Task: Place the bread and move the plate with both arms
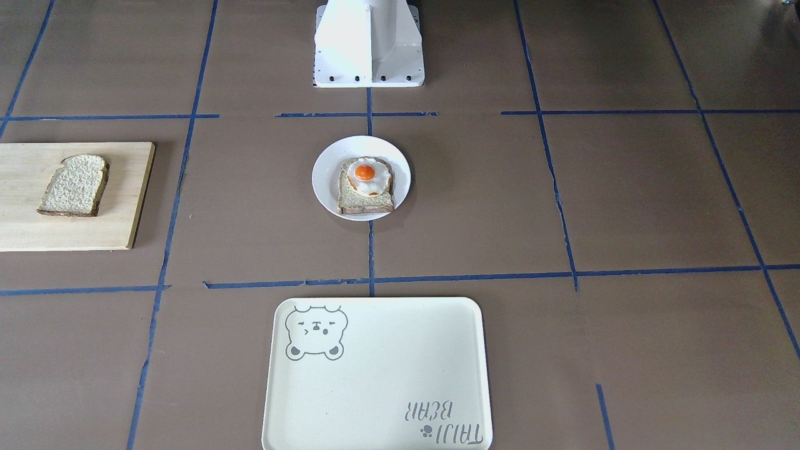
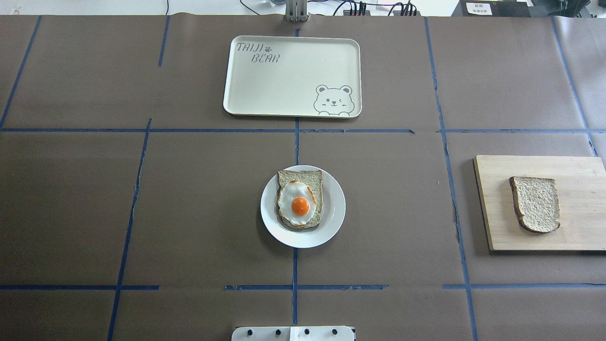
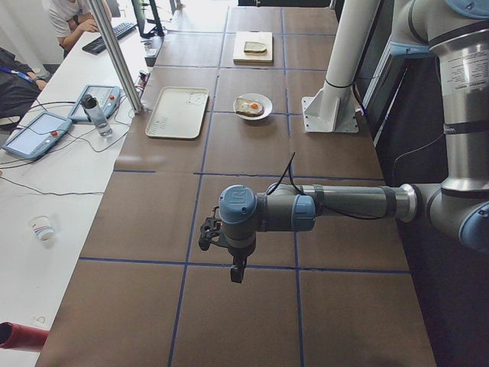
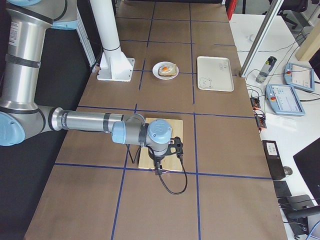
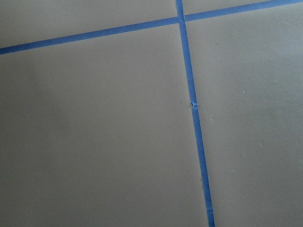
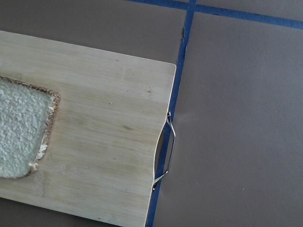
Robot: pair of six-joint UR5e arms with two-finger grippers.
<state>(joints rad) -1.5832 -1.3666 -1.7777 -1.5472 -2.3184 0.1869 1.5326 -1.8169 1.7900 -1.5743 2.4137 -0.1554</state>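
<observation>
The plain bread (image 2: 536, 203) lies on a wooden cutting board (image 2: 582, 227) on the robot's right; it also shows in the front view (image 1: 74, 185) and the right wrist view (image 6: 21, 132). The white plate (image 2: 331, 222) sits at the table's middle and bears a slice with a fried egg (image 2: 299, 199). My right gripper (image 4: 175, 146) hovers over the board's end; I cannot tell if it is open. My left gripper (image 3: 208, 232) hangs over bare table far to the left; I cannot tell its state.
A cream bear tray (image 2: 284, 80) lies beyond the plate. The white pedestal (image 1: 369, 44) stands behind the plate. The board has a metal handle (image 6: 165, 151) at its end. A side desk holds tablets and a bottle (image 3: 95, 115).
</observation>
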